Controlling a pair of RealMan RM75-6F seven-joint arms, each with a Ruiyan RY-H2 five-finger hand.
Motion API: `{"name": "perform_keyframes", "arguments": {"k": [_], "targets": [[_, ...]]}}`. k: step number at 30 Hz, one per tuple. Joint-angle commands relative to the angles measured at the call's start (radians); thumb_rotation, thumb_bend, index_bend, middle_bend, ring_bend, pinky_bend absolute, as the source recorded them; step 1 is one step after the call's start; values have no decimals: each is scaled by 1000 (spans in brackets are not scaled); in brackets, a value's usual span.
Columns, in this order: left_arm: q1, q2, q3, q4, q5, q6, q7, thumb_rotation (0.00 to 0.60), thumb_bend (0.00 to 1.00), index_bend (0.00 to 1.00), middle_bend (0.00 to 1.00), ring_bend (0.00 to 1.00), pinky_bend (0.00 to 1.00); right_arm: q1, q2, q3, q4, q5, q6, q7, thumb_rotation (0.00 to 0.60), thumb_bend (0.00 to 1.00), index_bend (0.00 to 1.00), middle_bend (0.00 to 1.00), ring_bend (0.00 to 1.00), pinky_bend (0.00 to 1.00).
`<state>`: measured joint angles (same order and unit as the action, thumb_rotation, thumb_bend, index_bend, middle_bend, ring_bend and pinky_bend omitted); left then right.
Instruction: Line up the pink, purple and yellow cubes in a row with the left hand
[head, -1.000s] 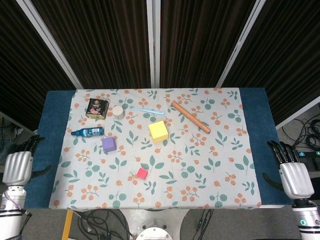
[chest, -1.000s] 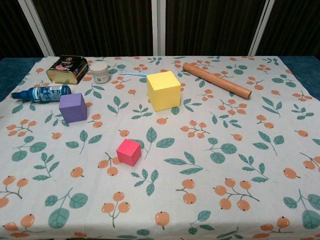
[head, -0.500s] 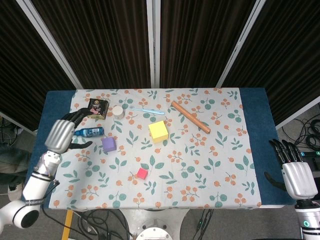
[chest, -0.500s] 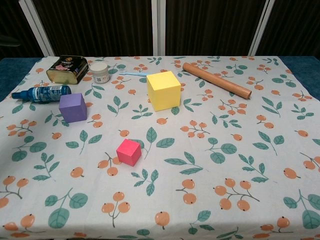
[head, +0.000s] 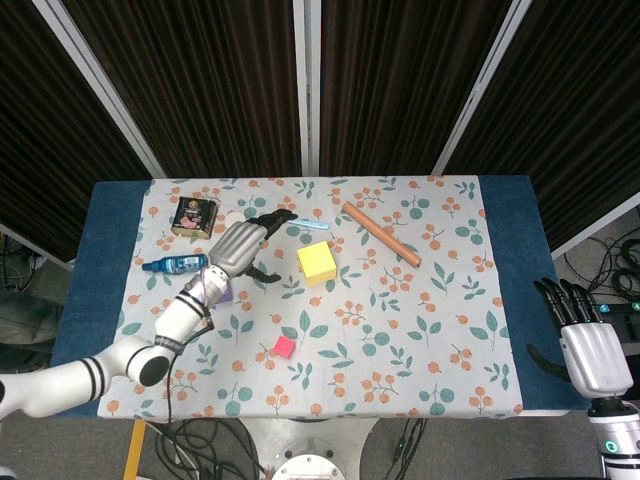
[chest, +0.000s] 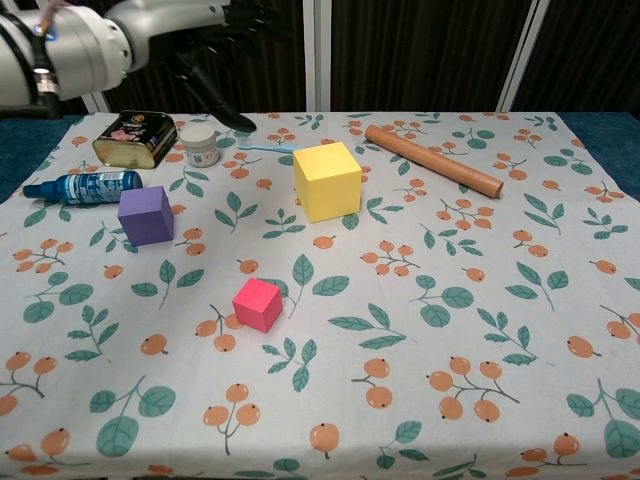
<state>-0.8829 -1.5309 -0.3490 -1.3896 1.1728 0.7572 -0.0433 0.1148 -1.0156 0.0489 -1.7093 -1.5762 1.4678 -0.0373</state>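
The yellow cube (head: 316, 262) (chest: 327, 180) is the largest and stands near the table's middle. A purple cube (chest: 146, 214) lies to its left; in the head view my left arm covers most of it. The small pink cube (head: 284, 347) (chest: 257, 304) sits nearer the front. My left hand (head: 243, 243) (chest: 215, 60) hovers open above the cloth, fingers spread, between the purple and yellow cubes, holding nothing. My right hand (head: 588, 345) hangs open off the table's right edge.
At the back left are a gold tin (head: 194, 216) (chest: 135, 137), a small white jar (chest: 200, 145), a blue bottle (head: 175, 264) (chest: 83, 186) lying on its side and a light blue stick (head: 300, 222). A brown wooden rod (head: 382, 234) (chest: 433, 160) lies at the back right.
My left arm has swung from beside the table's left edge and across the cloth to above the purple and yellow cubes. The cubes and my right hand stay where they were.
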Motion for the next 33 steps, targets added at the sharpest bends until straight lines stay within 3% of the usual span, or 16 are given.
{"name": "perform_keyframes", "arguments": {"k": [1, 14, 19, 33], "targets": [[-76, -85, -15, 74, -113, -63, 59, 600, 0, 140, 161, 168, 282, 5, 2, 3, -1, 6, -8, -1, 600, 157, 0, 37, 0, 74], [-211, -254, 3, 218, -342, -62, 246, 600, 0, 117, 88, 97, 281, 13, 11, 9, -5, 23, -22, 0, 600, 156, 0, 37, 0, 74], [-242, -316, 20, 304, -377, -56, 293, 600, 0, 117, 87, 97, 278, 14, 12, 9, -6, 24, -23, 4, 600, 157, 0, 37, 0, 74], [-294, -432, -17, 475, -442, -114, 268, 600, 0, 159, 109, 93, 273, 16, 25, 14, -21, 47, -33, -10, 600, 157, 0, 37, 0, 74]]}}
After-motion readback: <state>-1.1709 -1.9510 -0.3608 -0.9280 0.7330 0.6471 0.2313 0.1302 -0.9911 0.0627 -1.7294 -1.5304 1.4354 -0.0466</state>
